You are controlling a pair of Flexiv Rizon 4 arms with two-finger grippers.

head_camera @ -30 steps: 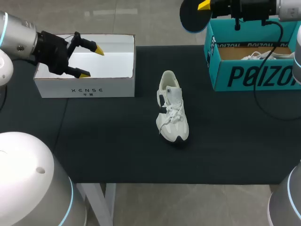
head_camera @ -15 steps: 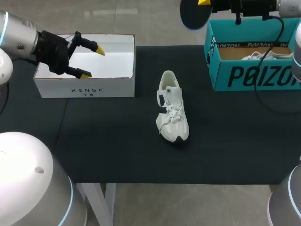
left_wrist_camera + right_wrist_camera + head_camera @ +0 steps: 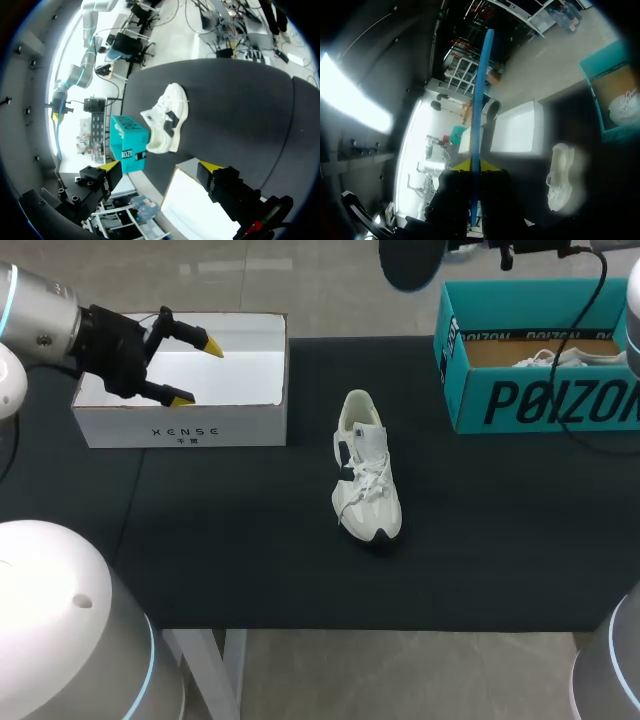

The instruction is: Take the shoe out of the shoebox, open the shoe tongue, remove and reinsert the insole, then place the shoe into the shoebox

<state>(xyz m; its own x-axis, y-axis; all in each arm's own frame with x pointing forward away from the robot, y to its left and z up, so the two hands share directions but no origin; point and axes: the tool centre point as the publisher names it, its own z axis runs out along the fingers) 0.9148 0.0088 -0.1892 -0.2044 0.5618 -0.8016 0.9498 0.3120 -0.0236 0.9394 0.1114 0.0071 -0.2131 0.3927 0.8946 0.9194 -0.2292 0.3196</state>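
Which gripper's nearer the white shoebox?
Left. The left gripper hangs over the white shoebox, jaws open; the right gripper, shut on an insole, is up past the teal box, across the table.

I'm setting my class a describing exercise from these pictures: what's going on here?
A white shoe lies alone on the black table, touched by neither arm. The left gripper hovers open over the white shoebox. The right gripper, near the teal shoebox with a second shoe inside, is shut on an insole.
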